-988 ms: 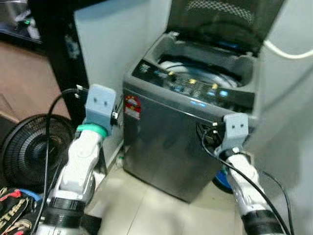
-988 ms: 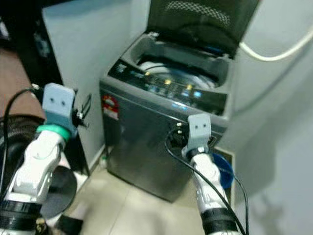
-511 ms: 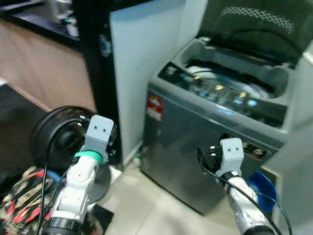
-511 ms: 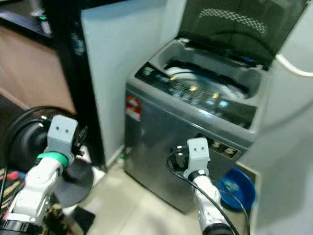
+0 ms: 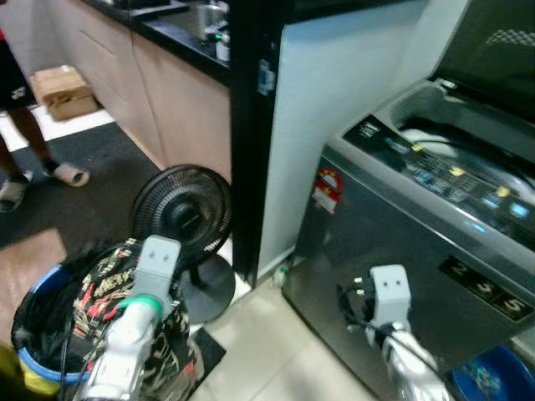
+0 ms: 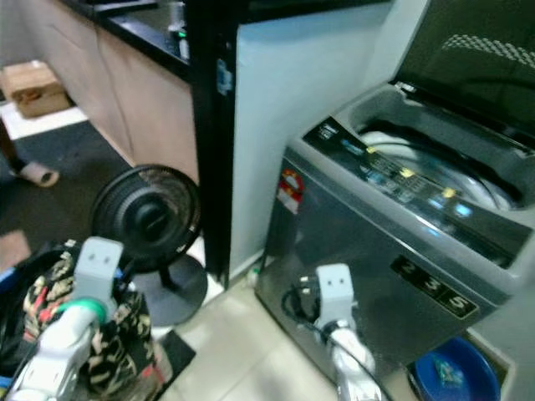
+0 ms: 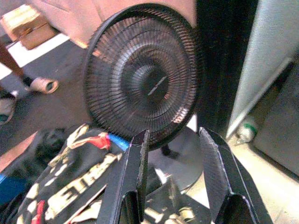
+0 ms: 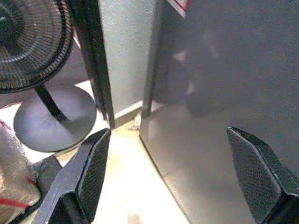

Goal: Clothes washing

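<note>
clothes (image 5: 100, 292): patterned heap in the blue-rimmed basket (image 5: 33, 368) on the floor, near the fan (image 5: 184, 219).
left gripper (image 7: 180, 184): jaws apart, empty, just above the heap; you should sink deep before closing.
right gripper (image 8: 180, 172): jaws wide, empty, beside the washing machine (image 5: 418, 242).
lid: already up.

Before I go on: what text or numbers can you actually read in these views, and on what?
"235": large digits high on the washing machine front panel.
"ETH": partial letters on the patterned garment in the laundry basket; the rest is hidden.
Red sticker on the washer front: too blurred.
Control panel labels: too small.
</note>
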{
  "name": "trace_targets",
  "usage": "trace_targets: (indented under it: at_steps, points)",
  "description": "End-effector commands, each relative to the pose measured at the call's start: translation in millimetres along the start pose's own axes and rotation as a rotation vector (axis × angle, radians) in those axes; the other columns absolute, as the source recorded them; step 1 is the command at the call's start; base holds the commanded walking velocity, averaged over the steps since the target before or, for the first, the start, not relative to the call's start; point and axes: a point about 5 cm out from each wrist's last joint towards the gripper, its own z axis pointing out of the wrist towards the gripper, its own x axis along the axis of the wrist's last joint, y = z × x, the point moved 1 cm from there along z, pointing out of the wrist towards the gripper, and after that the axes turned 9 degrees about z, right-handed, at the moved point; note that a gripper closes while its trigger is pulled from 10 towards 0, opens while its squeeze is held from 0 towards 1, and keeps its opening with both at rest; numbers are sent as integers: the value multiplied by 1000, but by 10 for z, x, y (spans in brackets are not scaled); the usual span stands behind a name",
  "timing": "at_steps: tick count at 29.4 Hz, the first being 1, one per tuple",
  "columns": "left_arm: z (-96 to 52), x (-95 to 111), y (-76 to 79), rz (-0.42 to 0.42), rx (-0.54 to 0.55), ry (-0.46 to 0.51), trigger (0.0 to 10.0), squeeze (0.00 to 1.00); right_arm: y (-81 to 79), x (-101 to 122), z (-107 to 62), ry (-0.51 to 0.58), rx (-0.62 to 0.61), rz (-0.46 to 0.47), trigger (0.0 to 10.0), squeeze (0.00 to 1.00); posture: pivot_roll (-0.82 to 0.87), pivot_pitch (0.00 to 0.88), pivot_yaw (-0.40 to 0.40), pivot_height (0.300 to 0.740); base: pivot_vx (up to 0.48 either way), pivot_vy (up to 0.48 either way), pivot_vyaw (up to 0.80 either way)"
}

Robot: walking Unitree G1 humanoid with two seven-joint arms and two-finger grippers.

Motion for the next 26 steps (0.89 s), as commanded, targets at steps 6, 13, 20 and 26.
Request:
trace_targets:
  at_steps: [6, 13, 20, 26]
  points:
    - [22, 4, 1, -10, 14, 11, 10000, 0, -56, 31, 30, 27, 24, -15, 10000, 0, 87, 22, -44, 740, 0, 0, 763]
    - [37, 15, 1, -10, 23, 14, 10000, 0, -86, 50, 42, 39, 35, -17, 10000, 0, 86, 24, -45, 740, 0, 0, 763]
    - [51, 26, 6, -9, 27, 18, 10000, 0, -90, 57, 54, 45, 41, -19, 10000, 0, 87, 24, -45, 740, 0, 0, 763]
    - [61, 32, 18, -9, 26, 22, 10000, 0, -94, 58, 60, 46, 43, -21, 10000, 0, 87, 24, -46, 740, 0, 0, 763]
